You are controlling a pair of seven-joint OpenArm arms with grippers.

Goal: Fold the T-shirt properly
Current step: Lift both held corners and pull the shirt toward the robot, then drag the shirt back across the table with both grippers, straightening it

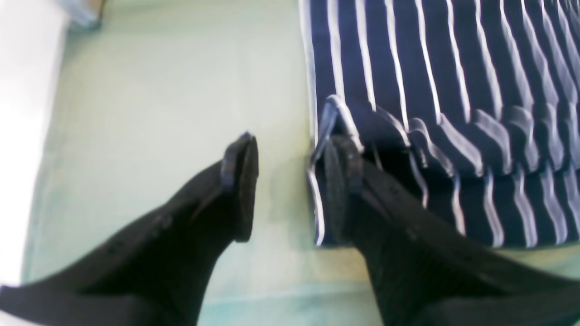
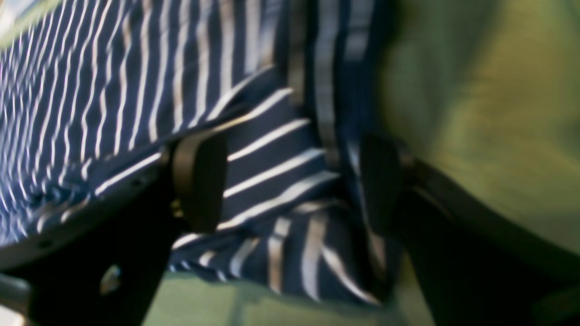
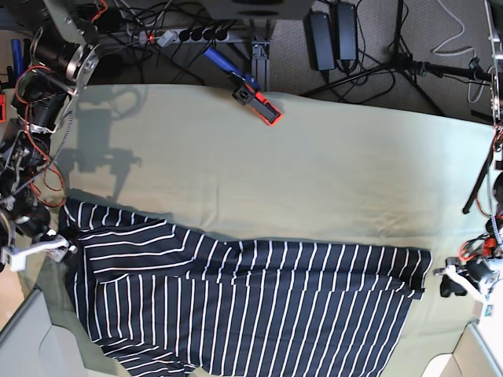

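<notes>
The navy T-shirt with white stripes [image 3: 236,298] lies spread across the near part of the olive-green table cloth [image 3: 314,173]. My left gripper [image 1: 285,149] is open at the shirt's edge [image 1: 435,90]. One finger [image 1: 242,181] is over bare cloth and the other [image 1: 342,190] sits clear of a lifted fold of fabric. In the base view it [image 3: 446,283] is at the shirt's right corner. My right gripper [image 2: 290,181] is open, with bunched striped fabric [image 2: 272,149] below its fingers. In the base view it [image 3: 59,245] is at the shirt's left corner.
A red and blue tool [image 3: 251,93] lies at the table's far edge. A power strip [image 3: 189,35], adapters and cables lie on the floor behind. Box edges show at the near left [image 3: 31,338] and near right [image 3: 471,353] corners.
</notes>
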